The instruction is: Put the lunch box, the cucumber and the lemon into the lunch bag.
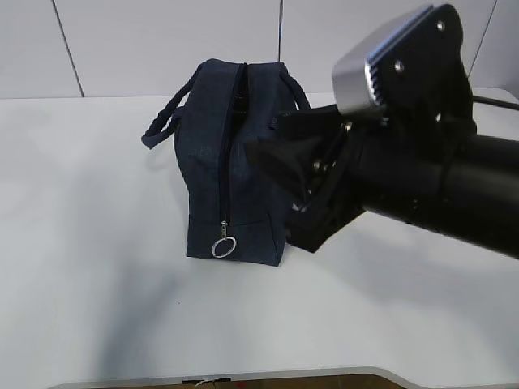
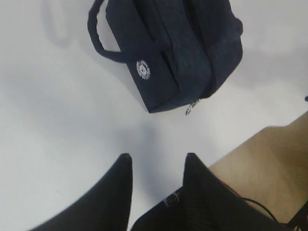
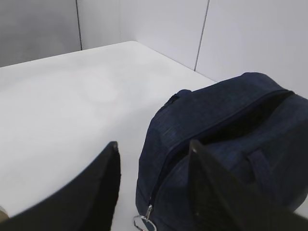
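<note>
Both grippers, left gripper and right gripper, hang open near lunch bag

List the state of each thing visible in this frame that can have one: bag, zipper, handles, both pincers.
lunch bag: standing upright on the table, nothing gripping it.
zipper: closed down the near end, appears parted along the top.
ring pull: hanging at the low end of the zipper.
handles: loose, drooping to the sides.
left pincer: open, empty, over bare table near the bag.
right pincer: open, empty, beside the bag.
</note>
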Tool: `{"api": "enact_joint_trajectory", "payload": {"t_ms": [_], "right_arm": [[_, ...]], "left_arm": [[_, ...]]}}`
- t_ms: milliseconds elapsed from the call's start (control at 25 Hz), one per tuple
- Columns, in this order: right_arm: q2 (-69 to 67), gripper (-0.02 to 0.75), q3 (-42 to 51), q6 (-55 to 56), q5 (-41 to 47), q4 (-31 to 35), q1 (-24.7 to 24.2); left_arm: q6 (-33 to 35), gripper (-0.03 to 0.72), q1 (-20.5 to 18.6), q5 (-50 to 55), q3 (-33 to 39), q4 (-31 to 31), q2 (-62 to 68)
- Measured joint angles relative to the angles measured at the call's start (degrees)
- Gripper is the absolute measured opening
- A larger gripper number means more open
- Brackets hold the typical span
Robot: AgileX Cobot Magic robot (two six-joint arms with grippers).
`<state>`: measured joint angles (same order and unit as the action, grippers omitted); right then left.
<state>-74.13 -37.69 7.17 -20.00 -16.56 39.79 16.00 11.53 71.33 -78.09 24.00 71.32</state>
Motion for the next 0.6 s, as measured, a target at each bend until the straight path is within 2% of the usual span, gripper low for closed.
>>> {"api": "enact_joint_trajectory", "payload": {"t_ms": [240,600], "right_arm": [[-2.17,0.35,5.64,0.0,-7.93,1.09,0.0],[-13.26,0.35,10.1,0.14,-18.11,2.34,0.0]], "left_arm": [[2.33,0.235,0.0,-2.07,9.42,-0.03,-7.26],[4.6,0.235,0.0,-5.28,16.49,1.47,-12.44]]}}
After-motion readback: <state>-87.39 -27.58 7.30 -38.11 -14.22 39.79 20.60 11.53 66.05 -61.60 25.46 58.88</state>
